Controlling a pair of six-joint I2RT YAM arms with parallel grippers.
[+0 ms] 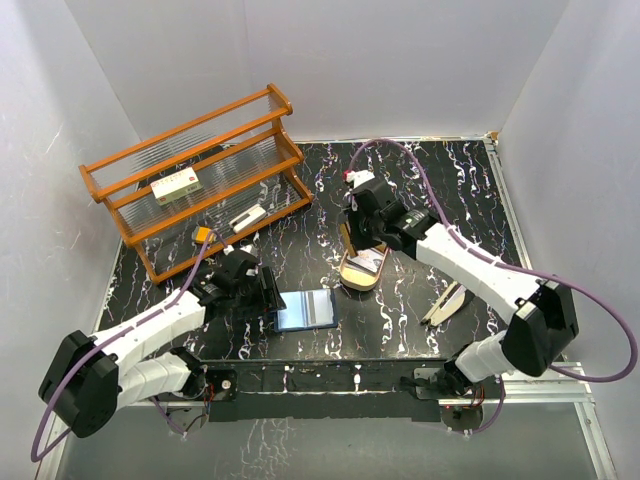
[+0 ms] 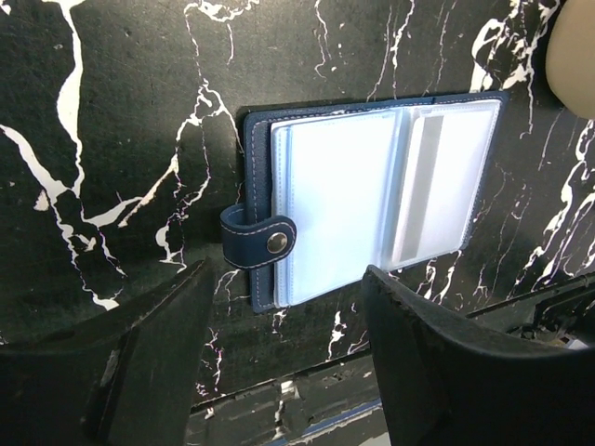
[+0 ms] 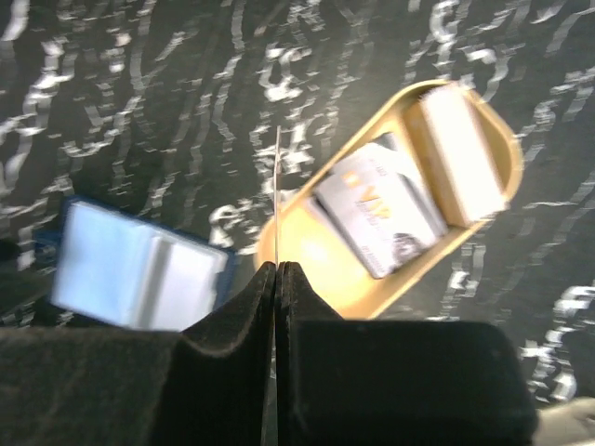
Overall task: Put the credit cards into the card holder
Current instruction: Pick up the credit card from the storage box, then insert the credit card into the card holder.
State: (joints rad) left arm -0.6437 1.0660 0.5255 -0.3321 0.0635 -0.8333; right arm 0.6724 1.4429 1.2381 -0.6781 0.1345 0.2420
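Right wrist view shows right gripper (image 3: 277, 269) clamped on thin edge-on credit card (image 3: 277, 186), above tan oval tray (image 3: 507, 158). Jaws apart, left gripper (image 2: 286, 274) hovers at edge of open navy folding card holder (image 2: 372, 200) on black marble table (image 2: 93, 93).

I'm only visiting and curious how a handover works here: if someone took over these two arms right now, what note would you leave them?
Left end effector: open, next to the card holder, not gripping it.
Right end effector: shut on a thin card, seen edge-on, by the tan tray.
The card holder lies open on the table. Whether any pocket is already filled is unclear.
A second card lies in the tan tray beside a white box.
Done: one card picked up.
Left: slide the thin card into a pocket, then fetch the second card.
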